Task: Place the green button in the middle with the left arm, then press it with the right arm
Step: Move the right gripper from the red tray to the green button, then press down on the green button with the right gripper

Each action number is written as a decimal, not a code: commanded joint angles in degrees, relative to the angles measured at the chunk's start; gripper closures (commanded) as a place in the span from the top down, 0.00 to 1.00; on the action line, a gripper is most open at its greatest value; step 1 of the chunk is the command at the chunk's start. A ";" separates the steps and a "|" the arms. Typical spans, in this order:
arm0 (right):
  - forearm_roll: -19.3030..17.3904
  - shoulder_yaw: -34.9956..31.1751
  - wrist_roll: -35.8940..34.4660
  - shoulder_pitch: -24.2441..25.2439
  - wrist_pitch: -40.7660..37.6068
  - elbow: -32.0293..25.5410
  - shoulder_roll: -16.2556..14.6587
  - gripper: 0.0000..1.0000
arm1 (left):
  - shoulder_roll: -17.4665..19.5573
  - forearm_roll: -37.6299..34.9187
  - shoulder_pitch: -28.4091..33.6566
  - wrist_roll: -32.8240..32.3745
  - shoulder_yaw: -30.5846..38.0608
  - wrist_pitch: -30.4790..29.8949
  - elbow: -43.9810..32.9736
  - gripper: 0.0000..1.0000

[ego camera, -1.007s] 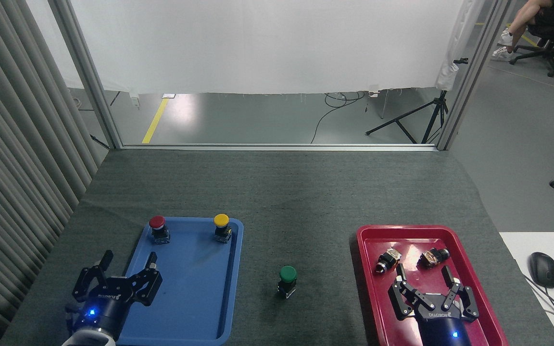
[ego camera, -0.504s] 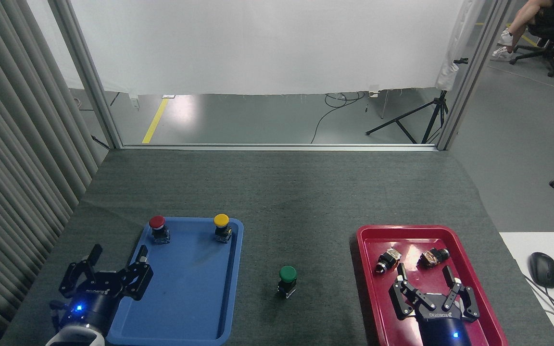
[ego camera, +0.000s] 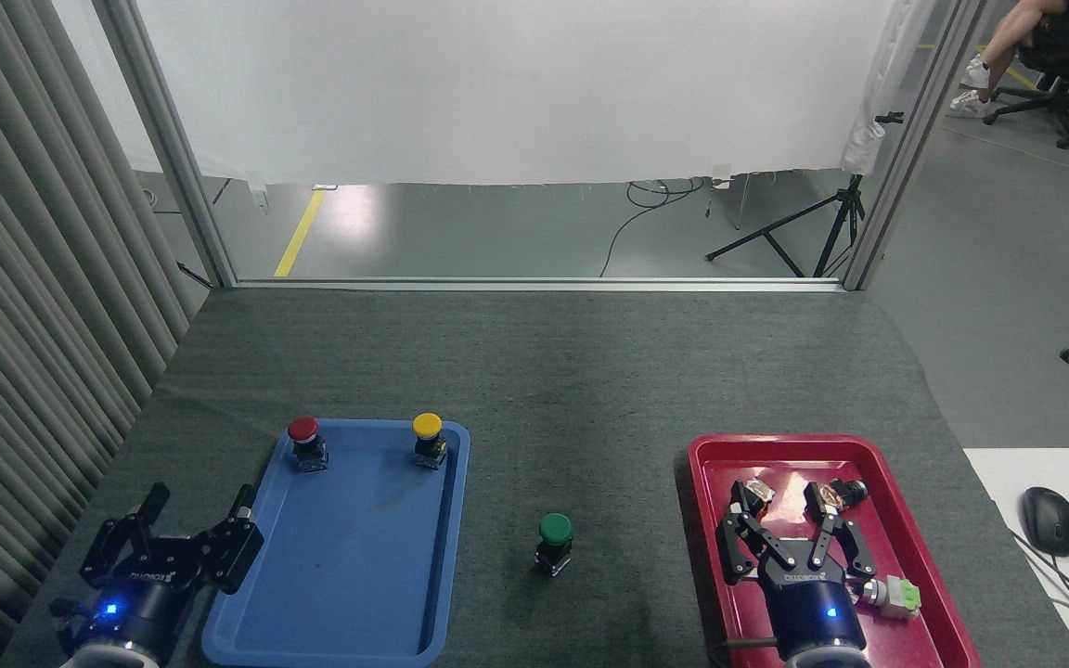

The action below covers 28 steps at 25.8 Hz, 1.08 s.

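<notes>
Green button (ego camera: 555, 538): 1 unit, upright on the bare grey cloth (ego camera: 544, 390), between the 2 trays and touching neither.

Blue tray (ego camera: 349, 575): holds 2 buttons at its far end, 1 red (ego camera: 304, 440) and 1 yellow (ego camera: 429, 438), both upright and apart from each other.

Red tray (ego camera: 915, 520): 2 small black and silver parts (ego camera: 843, 492) at the far end, partly hidden behind the right gripper; 1 white part with a pale green end (ego camera: 895, 596) lies beside that wrist.

Left gripper (ego camera: 197, 516): fingers spread, holding nothing, over the cloth just left of the blue tray.

Right gripper (ego camera: 780, 501): fingers apart, empty, over the red tray.

Also noted: 1 mouse (ego camera: 1049, 520) on a white desk at right; 1 tripod (ego camera: 804, 230) on the floor beyond.
</notes>
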 commanded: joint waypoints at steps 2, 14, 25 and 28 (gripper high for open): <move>0.53 6.89 0.03 -3.32 0.35 4.40 0.24 0.45 | 0.01 0.09 0.07 0.77 -0.01 -0.65 0.95 1.00; 6.69 17.52 0.03 -9.38 0.61 14.50 7.53 0.06 | -0.34 0.18 0.16 0.77 -0.10 -0.48 2.80 1.00; 8.44 20.51 0.03 -11.93 3.60 24.70 10.79 0.07 | -0.78 0.70 -0.11 0.33 0.08 0.31 3.41 1.00; 8.44 20.60 -0.06 -11.84 3.78 25.05 10.70 0.07 | -0.78 0.97 -0.37 0.33 -0.01 0.40 3.59 1.00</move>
